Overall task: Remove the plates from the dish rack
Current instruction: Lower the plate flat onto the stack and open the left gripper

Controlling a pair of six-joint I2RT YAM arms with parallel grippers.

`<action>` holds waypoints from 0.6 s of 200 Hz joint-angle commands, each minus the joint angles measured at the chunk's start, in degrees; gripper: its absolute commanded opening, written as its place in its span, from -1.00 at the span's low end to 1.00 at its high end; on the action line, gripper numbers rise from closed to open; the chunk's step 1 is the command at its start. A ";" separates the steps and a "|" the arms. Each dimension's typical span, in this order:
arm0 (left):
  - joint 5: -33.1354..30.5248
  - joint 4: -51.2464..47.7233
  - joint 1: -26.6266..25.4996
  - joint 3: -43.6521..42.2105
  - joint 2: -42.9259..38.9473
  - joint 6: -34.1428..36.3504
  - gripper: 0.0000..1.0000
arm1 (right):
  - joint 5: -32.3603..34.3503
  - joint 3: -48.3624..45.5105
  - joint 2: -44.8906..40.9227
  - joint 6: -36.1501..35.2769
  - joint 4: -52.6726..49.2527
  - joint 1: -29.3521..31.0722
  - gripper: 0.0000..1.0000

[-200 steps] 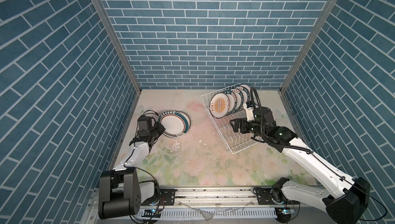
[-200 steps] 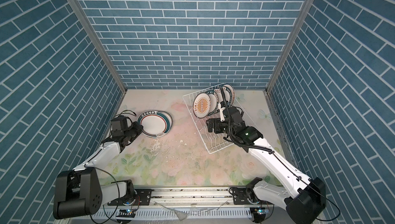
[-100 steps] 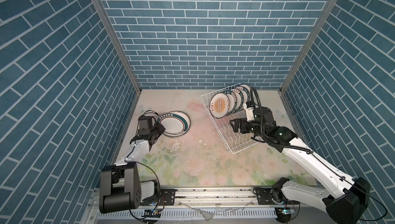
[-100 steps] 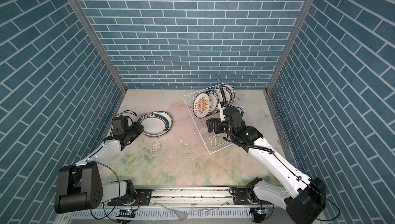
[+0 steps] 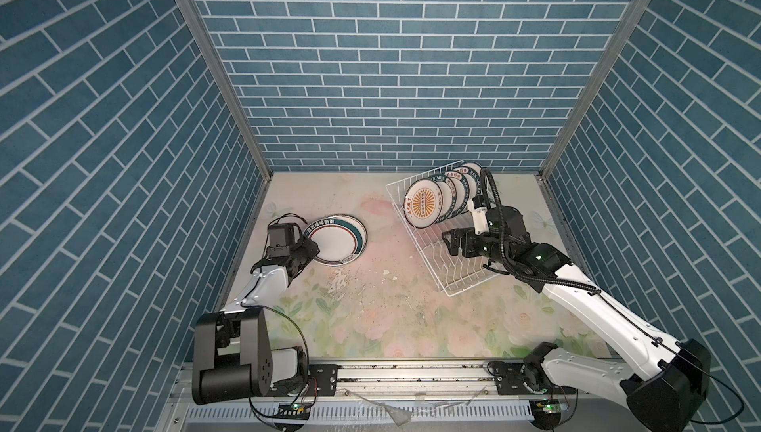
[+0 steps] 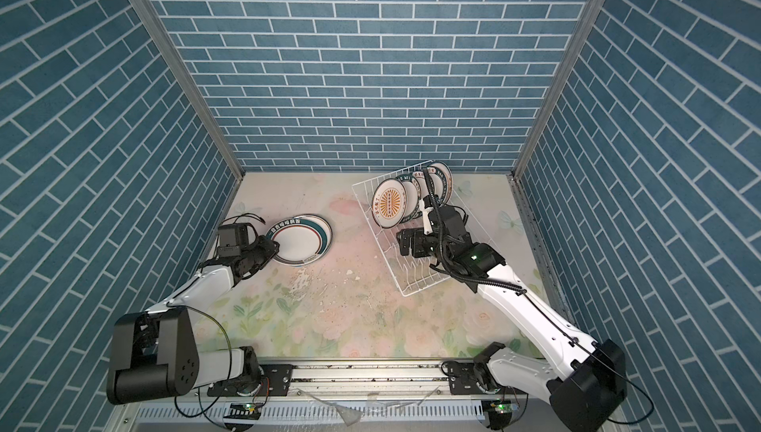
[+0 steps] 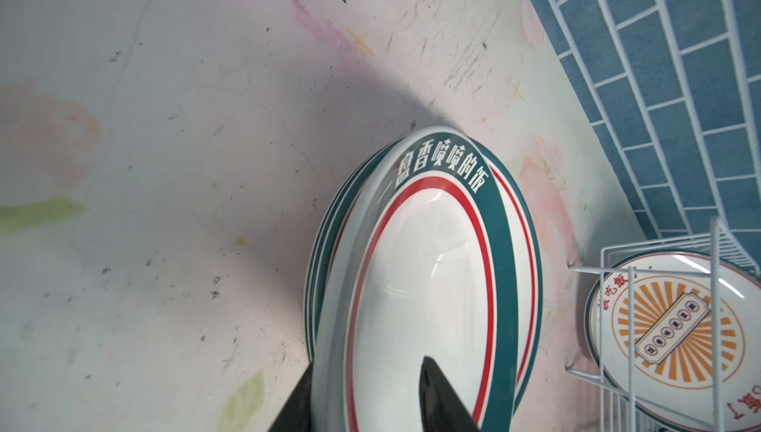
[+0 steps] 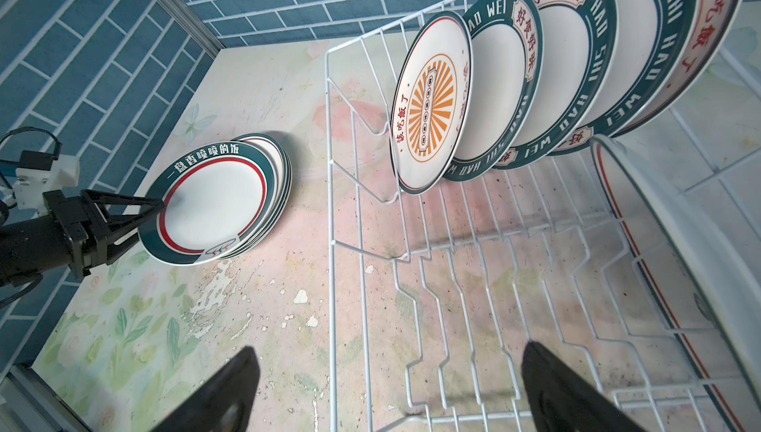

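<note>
Left pincer [image 5: 309, 245] is at the left side of the desk [image 5: 391, 318], mid-depth, at the left rim of the stack of plates [image 5: 341, 240] lying flat there. We see its fingers [image 7: 440, 405] partly spread, one over and one under the rim of the top plate [image 7: 432, 286]. We can't tell if either finger touches it. The top plate sits shifted off the ones below, toward that pincer. It has a green band with white characters, a red ring and a plain white well.

Right pincer [image 8: 389, 349] is spread wide, pinching nothing, hovering over bare prongs in the near part of the dish rack [image 5: 465, 275]. The rack stands on the right, angled, well apart from the stack. The other plates [image 8: 535, 80] stand on edge at the rack's far end, leaning, fronts facing left-near. The sunburst plate [image 5: 424, 203] is in front, green-rimmed ones are behind it, and one with red characters is last. In the right wrist view another plate rim [image 8: 679, 244] shows very close, and we can't tell its slot.
</note>
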 commanded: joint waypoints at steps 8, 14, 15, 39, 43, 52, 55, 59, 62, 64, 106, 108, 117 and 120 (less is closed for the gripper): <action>-0.46 -1.66 -0.05 2.14 1.04 1.16 -0.06 | -0.83 -0.27 0.47 -2.01 0.15 -0.19 0.98; -0.30 -1.80 -0.05 2.33 1.49 1.11 -0.05 | -0.90 -0.27 0.60 -2.01 0.29 -0.19 0.98; -0.27 -1.78 -0.05 2.32 1.57 1.15 -0.05 | -0.91 -0.23 0.58 -2.01 0.26 -0.19 0.98; 0.60 -1.68 -0.06 2.93 3.50 1.21 -0.02 | -0.97 -0.28 0.76 -2.06 0.25 -0.28 0.98; 0.72 -1.64 -0.14 2.94 3.77 1.22 -0.01 | -1.03 -0.21 0.79 -2.07 0.27 -0.25 0.99; 0.90 -1.57 -0.13 2.93 4.36 1.11 0.02 | -1.07 -0.33 0.73 -2.08 0.30 -0.26 0.98; 1.09 -1.30 -0.13 2.97 4.42 1.13 0.02 | -1.15 -0.31 0.73 -2.10 0.38 -0.31 0.98; 1.51 -1.05 -0.27 2.98 4.58 1.12 0.04 | -1.09 -0.29 0.73 -2.10 0.40 -0.28 0.98; 1.66 -0.84 -0.28 2.98 4.66 1.16 0.05 | -1.09 -0.28 0.73 -2.10 0.35 -0.28 0.98; 1.64 -0.77 -0.30 2.94 4.75 1.16 0.07 | -1.13 -0.42 0.73 -2.10 0.39 -0.28 0.98; 0.99 -1.67 -1.36 3.99 4.99 1.64 0.23 | -1.60 -0.42 1.27 -2.27 0.45 -0.32 0.98; 1.03 -1.63 -1.36 4.25 5.02 1.65 0.23 | -1.61 -0.43 1.26 -2.27 0.41 -0.36 0.98; 1.32 -1.35 -1.53 4.34 5.14 1.63 0.25 | -1.70 -0.41 1.26 -2.28 0.49 -0.30 0.98; 1.41 -1.16 -1.58 4.34 5.15 1.62 0.27 | -1.70 -0.38 1.31 -2.27 0.50 -0.36 0.98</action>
